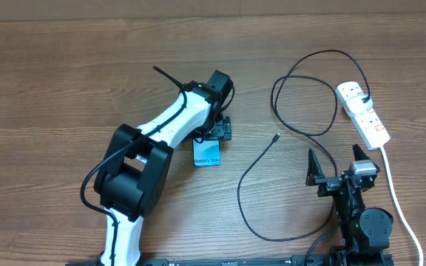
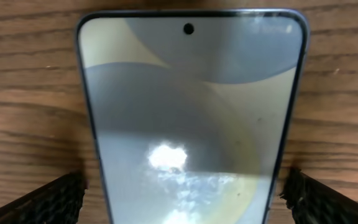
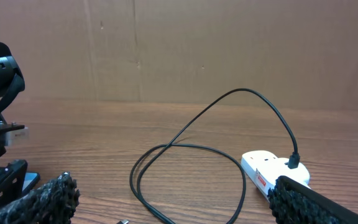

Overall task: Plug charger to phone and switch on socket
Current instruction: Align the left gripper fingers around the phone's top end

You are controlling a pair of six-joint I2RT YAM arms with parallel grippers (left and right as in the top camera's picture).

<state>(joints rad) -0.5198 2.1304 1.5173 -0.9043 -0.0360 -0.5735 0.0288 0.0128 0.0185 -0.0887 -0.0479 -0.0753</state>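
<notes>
Brown wood-grain tabletop (image 1: 50, 74) is carrying everything, with cardboard (image 3: 179, 50) standing behind. The phone (image 1: 206, 153) is lying flat, screen up, under the left hand (image 1: 216, 134), whose fingers (image 2: 55, 199) are sitting just outside the phone's long edges, spread and seemingly not clamping it. Off to the phone's right, the charger (image 1: 251, 166) is looping loosely. Its small connector (image 1: 276, 137) is lying apart from the phone, untouched, and its black plug (image 3: 294, 163) is already sitting in the socket (image 1: 364, 117), farthest from the phone. The right hand (image 1: 338, 167) is hovering wide and empty beyond the connector. Securing the phone looks like the step in hand. The next move is calling for the right hand to pick up the connector and align it with the phone's port, with the switching still waiting.
</notes>
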